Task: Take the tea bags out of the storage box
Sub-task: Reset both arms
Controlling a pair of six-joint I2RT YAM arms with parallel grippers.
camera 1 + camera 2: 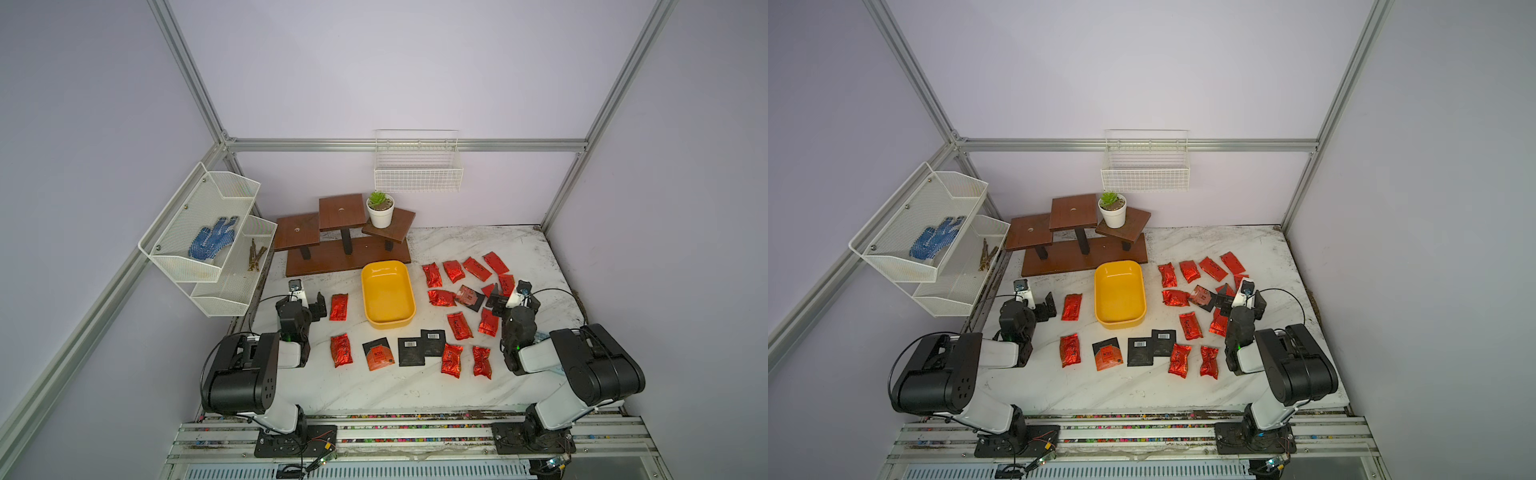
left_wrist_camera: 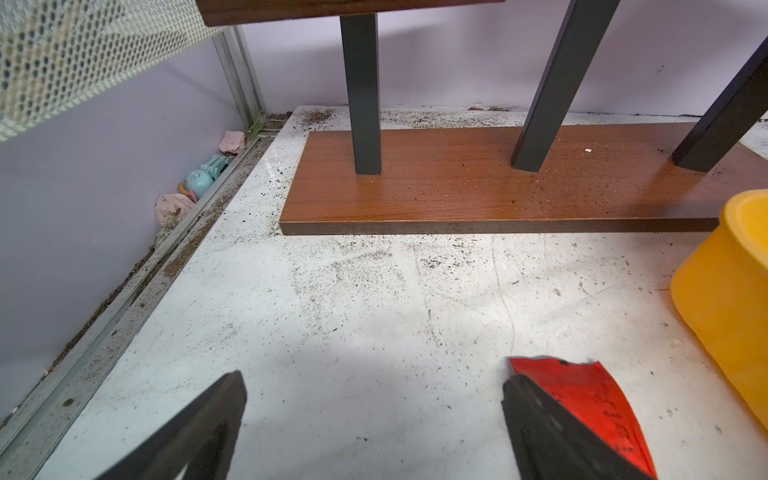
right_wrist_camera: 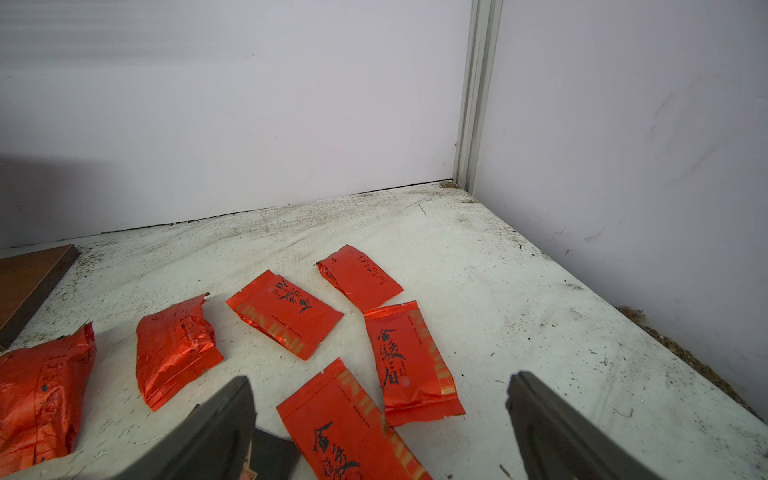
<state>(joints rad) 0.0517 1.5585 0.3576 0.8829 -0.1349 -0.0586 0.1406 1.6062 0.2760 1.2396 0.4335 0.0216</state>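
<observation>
The yellow storage box (image 1: 387, 299) (image 1: 1119, 297) sits mid-table with nothing inside. Red foil tea bags lie on the marble around it: two to its left (image 1: 338, 306) (image 1: 341, 350) and several to its right (image 1: 453, 271). Black sachets (image 1: 411, 351) lie in front of it. My left gripper (image 1: 316, 306) (image 2: 376, 376) hangs open just left of a red bag (image 2: 590, 399), holding nothing. My right gripper (image 1: 496, 301) (image 3: 382, 377) is open low over the right-hand cluster. A red bag (image 3: 345, 424) lies on the table under its gap.
A brown wooden tiered stand (image 1: 345, 253) with a potted plant (image 1: 380, 210) stands behind the box. A white wire basket (image 1: 417, 166) hangs on the back wall. A white mesh shelf (image 1: 208, 232) with blue gloves (image 1: 212, 237) is mounted at the left.
</observation>
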